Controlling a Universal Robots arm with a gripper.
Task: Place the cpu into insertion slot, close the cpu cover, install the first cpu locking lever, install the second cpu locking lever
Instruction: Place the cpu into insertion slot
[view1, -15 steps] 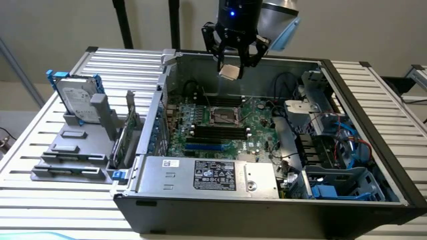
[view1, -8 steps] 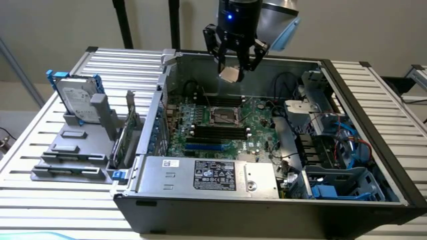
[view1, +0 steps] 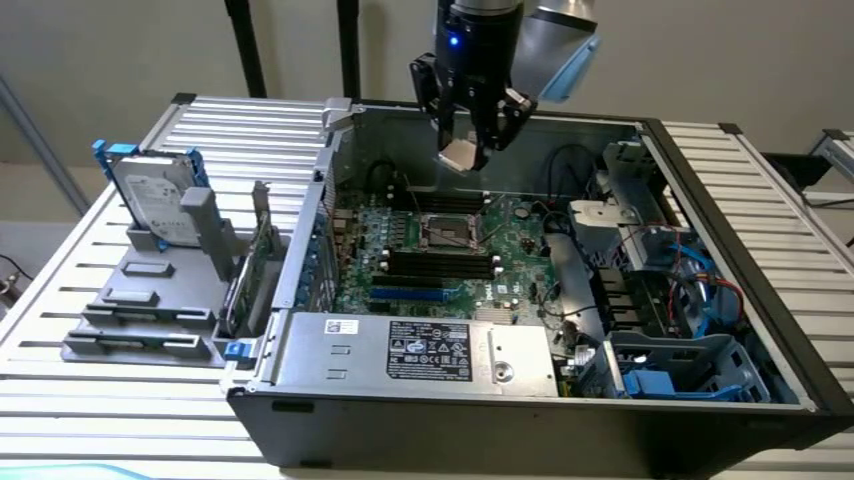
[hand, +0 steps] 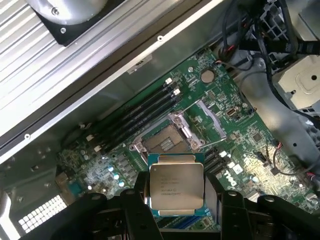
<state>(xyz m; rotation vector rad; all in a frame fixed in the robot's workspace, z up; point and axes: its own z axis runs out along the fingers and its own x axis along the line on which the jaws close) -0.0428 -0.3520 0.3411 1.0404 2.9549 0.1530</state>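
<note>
The cpu (hand: 176, 186), clamped by its edges between the fingers (hand: 138, 200) of the gripper (view1: 470, 148), hangs over the green motherboard (view1: 521, 250). Ext. view: insertion slot (view1: 451, 232) lies open at 6 o'clock from the chip. Wrist view: chip's print unreadable; cpu cover (hand: 212, 117) raised. PSU label (view1: 430, 350) illegible.

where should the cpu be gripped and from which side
By two opposite thin edges, coming down from above its flat metal top, as the gripper holds the cpu now. It is a thin flat square, so probably only the edges give purchase. That grip also leaves the underside free to face the insertion slot on the board beneath.
</note>
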